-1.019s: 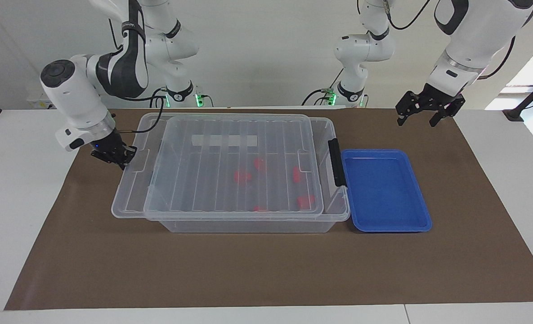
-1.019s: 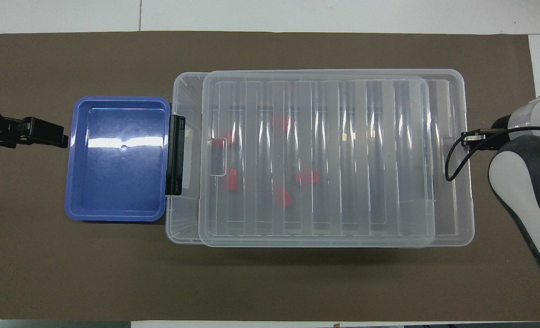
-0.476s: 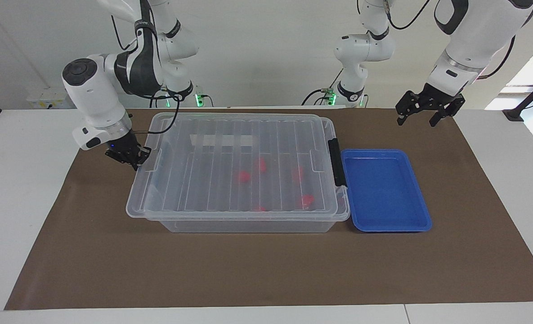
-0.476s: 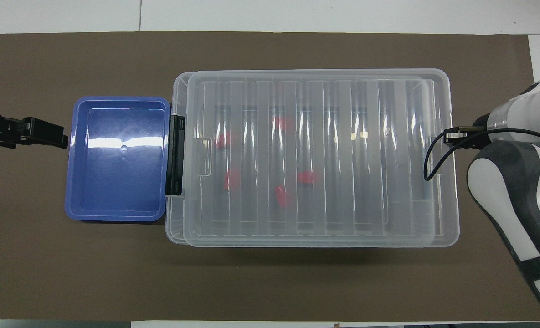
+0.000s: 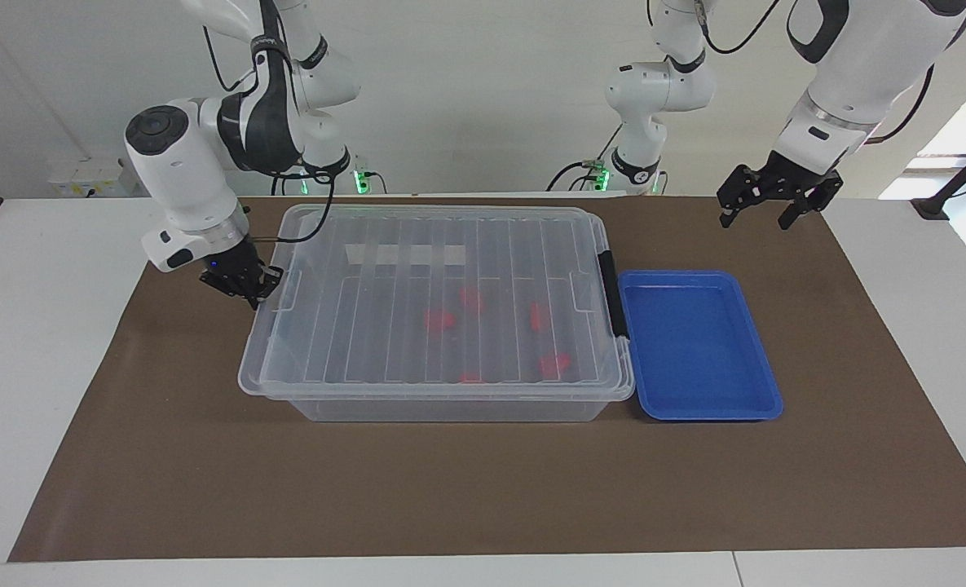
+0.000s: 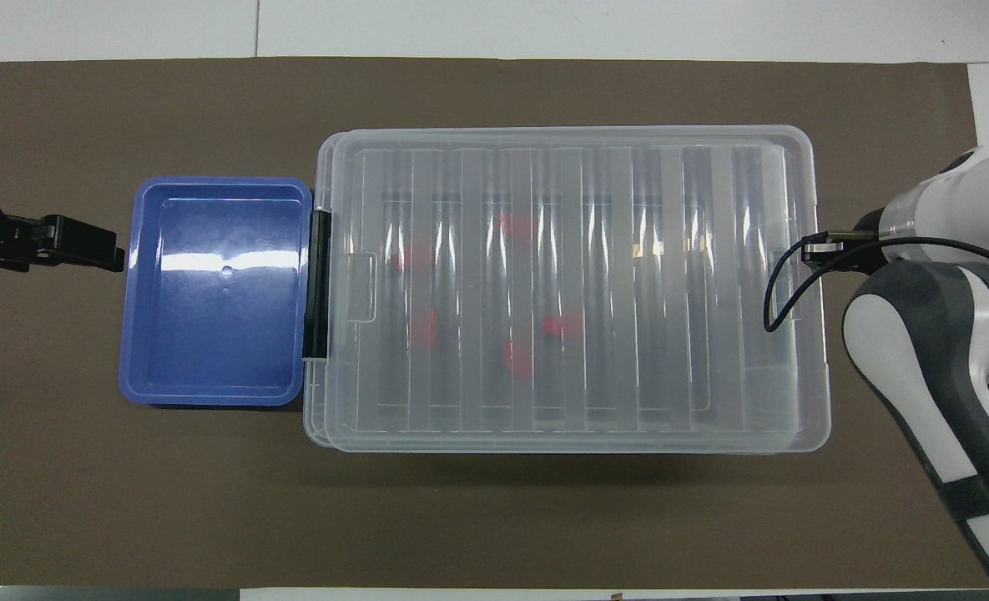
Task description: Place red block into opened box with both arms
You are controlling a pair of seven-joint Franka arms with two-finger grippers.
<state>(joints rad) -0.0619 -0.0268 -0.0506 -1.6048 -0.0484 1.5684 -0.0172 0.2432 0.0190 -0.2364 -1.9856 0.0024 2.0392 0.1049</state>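
Inside, blurred red blocks (image 5: 554, 364) beneath box's (image 5: 450, 403) ribbed clear lid (image 5: 442, 293).

Those red blocks (image 5: 440, 319) inside the box (image 5: 450, 405) are only showing as smeary blobs through the ribbed lid (image 5: 442, 293), so I'm not telling their shapes apart. In the overhead view the right gripper's fingertips are hiding under its own wrist, and the left arm is getting cut off at the edge.
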